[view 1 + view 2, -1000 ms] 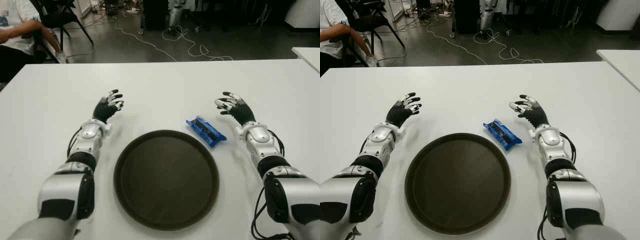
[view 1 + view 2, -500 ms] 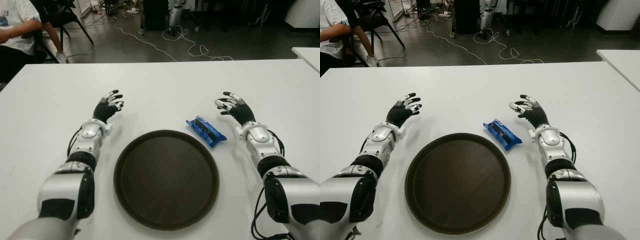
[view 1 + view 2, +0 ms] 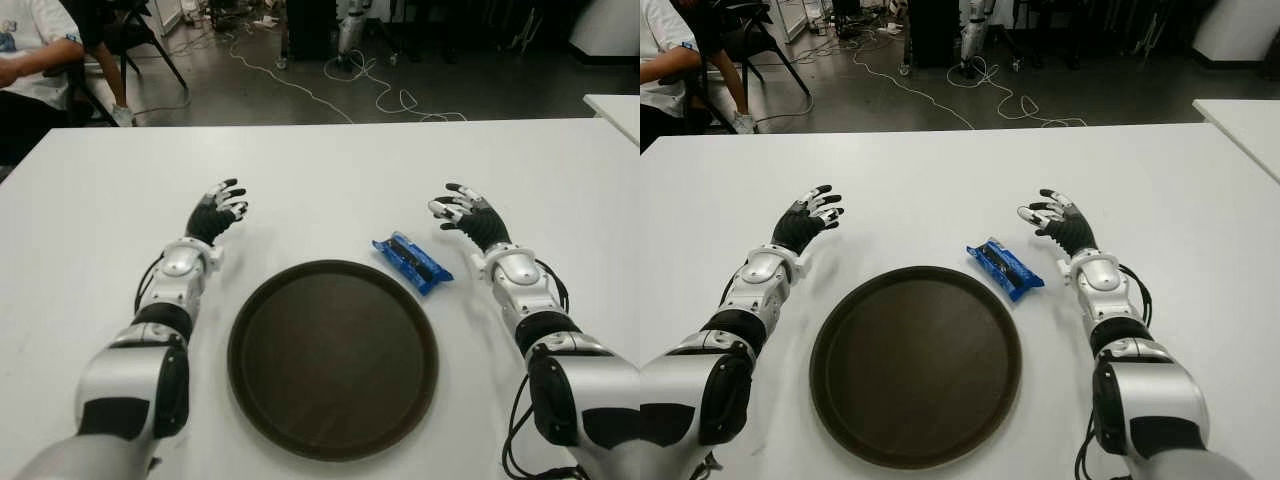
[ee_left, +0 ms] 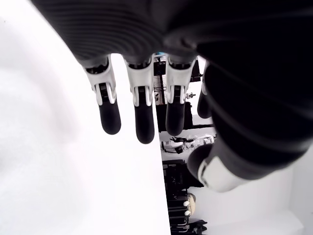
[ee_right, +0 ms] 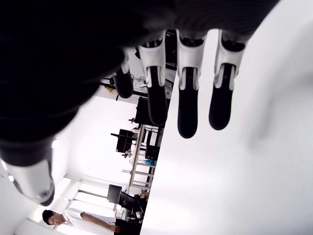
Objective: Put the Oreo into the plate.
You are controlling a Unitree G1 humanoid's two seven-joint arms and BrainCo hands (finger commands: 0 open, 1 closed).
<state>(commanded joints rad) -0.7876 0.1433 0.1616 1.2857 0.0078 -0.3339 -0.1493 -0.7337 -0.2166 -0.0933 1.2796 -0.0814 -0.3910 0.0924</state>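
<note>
A blue Oreo pack point(image 3: 412, 262) lies on the white table point(image 3: 320, 170), just beyond the right rim of the round dark brown plate point(image 3: 332, 355). The plate holds nothing. My right hand point(image 3: 462, 212) is to the right of the pack and a little farther back, apart from it, fingers point(image 5: 187, 105) spread and holding nothing. My left hand point(image 3: 220, 208) is beyond the plate's left side, fingers point(image 4: 139, 117) also spread and holding nothing.
A person in a white shirt point(image 3: 30, 60) sits on a chair beyond the table's far left corner. Cables point(image 3: 350, 95) trail over the floor behind the table. Another white table's corner point(image 3: 612, 108) shows at the far right.
</note>
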